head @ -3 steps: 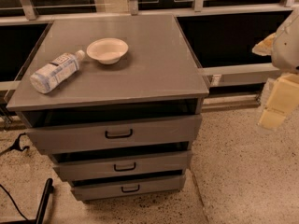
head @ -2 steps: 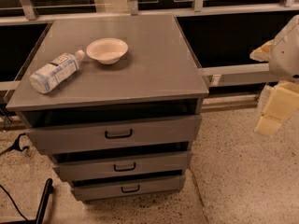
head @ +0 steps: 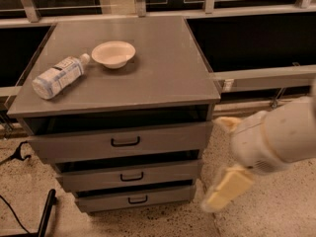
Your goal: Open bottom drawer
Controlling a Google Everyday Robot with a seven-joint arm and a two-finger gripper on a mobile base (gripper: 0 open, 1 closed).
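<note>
The grey cabinet [head: 118, 102] has three drawers. The bottom drawer [head: 163, 195] is the lowest grey front, with a small black bar handle [head: 138, 199]; it stands only slightly ajar, with a dark gap above it. My gripper [head: 219, 162] is to the right of the cabinet, at about the height of the cabinet top. Its two cream fingers [head: 224, 189] are spread apart and hold nothing. It touches neither the cabinet nor any handle.
A plastic water bottle [head: 58, 76] lies on its side on the cabinet top, beside a white bowl [head: 113, 53]. A black cable and a black bar [head: 45, 214] lie on the speckled floor at the lower left. A railing and dark windows run behind.
My gripper has moved down and to the left, from far right of the cabinet top to close beside the cabinet. The drawers, bottle and bowl have not moved.
</note>
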